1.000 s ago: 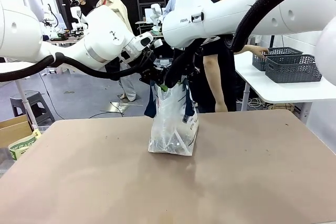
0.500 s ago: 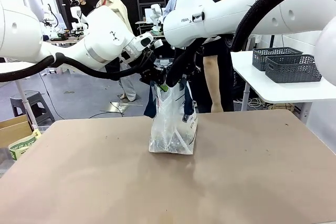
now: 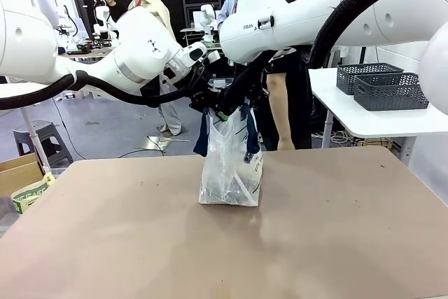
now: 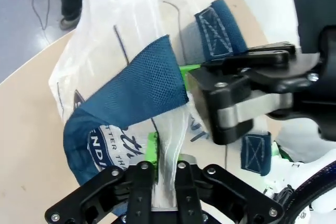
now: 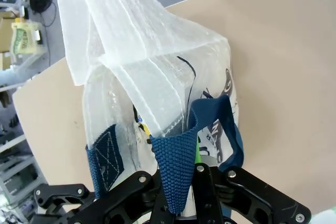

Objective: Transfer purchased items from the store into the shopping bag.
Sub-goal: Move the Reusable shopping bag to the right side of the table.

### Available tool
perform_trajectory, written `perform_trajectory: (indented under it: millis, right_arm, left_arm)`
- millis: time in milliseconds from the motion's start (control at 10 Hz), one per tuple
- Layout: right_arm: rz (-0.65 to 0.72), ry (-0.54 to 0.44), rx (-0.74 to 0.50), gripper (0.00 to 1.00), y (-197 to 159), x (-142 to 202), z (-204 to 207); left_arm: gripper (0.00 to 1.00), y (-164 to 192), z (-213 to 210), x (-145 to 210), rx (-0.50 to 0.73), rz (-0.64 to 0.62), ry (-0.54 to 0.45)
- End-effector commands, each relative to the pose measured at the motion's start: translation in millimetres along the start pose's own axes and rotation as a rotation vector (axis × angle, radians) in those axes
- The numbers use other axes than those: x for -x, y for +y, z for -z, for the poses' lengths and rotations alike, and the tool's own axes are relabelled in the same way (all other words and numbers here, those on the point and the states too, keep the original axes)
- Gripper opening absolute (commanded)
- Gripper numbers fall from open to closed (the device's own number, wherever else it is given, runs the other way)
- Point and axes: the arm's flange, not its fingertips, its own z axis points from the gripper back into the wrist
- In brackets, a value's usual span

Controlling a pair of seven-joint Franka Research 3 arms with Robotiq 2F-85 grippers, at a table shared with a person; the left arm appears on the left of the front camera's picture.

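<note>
The shopping bag (image 3: 229, 166), translucent white with navy strap handles, stands upright mid-table. Both grippers meet at its top. My left gripper (image 3: 209, 108) pinches the bag's thin plastic rim; in the left wrist view its fingers (image 4: 164, 163) stand close together with film between them. My right gripper (image 3: 235, 108) is shut on a navy handle (image 5: 176, 150), which rises between its fingers (image 5: 178, 174). The right gripper (image 4: 247, 95) also shows in the left wrist view, clamping the strap. The purchased items show only as dim shapes through the bag wall (image 5: 140, 124). Two dark grey openwork baskets (image 3: 390, 92) like the store sit on a side table.
A person (image 3: 283, 89) stands just behind the bag at the table's far edge. The white side table (image 3: 364, 120) is at the right rear. A cardboard box (image 3: 19, 173) and a green-printed packet (image 3: 29, 194) lie off the table's left edge.
The person's hand has drawn back from the baskets on the side table. Both grippers stay at the bag's top, and the bag has barely shifted.
</note>
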Motion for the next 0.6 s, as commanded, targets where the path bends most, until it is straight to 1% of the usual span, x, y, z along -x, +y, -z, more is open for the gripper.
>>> perform_trajectory:
  millis: [0,200,500]
  right_arm:
    - [0.056,-0.009,-0.018,0.00,0.2,1.8,0.3]
    - [0.073,-0.022,0.006,0.00,0.1,0.9,1.7]
    - [0.097,-0.030,0.011,0.00,-0.4,-2.4,4.8]
  left_arm:
    - [0.60,-3.0,-13.1,9.6,0.108,0.023,-0.015]
    - [1.00,-4.9,-22.4,15.6,0.140,0.016,-0.035]
    - [1.00,-7.3,-28.9,23.2,0.184,0.007,-0.044]
